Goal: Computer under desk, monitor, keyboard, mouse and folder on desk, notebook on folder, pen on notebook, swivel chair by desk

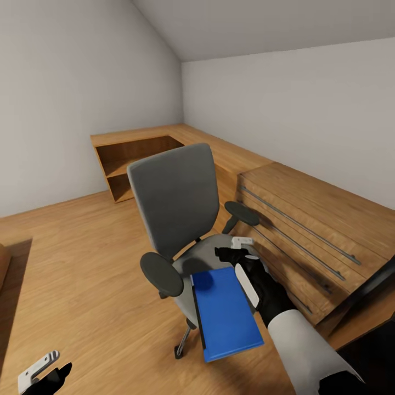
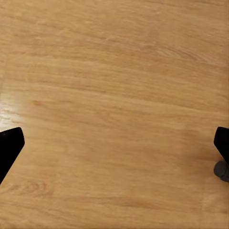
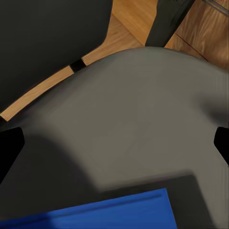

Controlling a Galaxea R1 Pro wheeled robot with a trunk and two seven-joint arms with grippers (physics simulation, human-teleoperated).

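— What do you have in front of you?

— I'm looking at the swivel chair (image 1: 178, 219), standing on the light wood floor (image 1: 82, 258) of the bedroom, under the sloped grey walls. Its grey back is upright, with a black armrest (image 1: 161, 274) on each side of the seat. The folder (image 1: 226, 312) lies flat on the chair's seat, bright blue, and its near end sticks out past the seat's front edge.

— And your right arm?

— My right claw (image 1: 237, 251) hovers over the seat, just beyond the folder's far edge and near the chair's right armrest. From the right wrist camera I see the grey seat (image 3: 138, 119) below, the folder's blue edge (image 3: 95, 212) close by, and both dark fingertips (image 3: 9, 148) far apart at the sides of the picture, so the claw is spread wide and pinching nothing.

— The left one?

— My left claw (image 1: 41, 373) hangs low, well apart from the chair, over bare floor (image 2: 114, 95). Its two dark tips (image 2: 8, 148) also sit wide apart (nothing between them but planks).

— Anything else near the chair?

— A wooden dresser (image 1: 312, 230) with long bar handles stands just to the right of the chair, and a low wooden shelf unit (image 1: 131, 159) runs into the corner beyond it.
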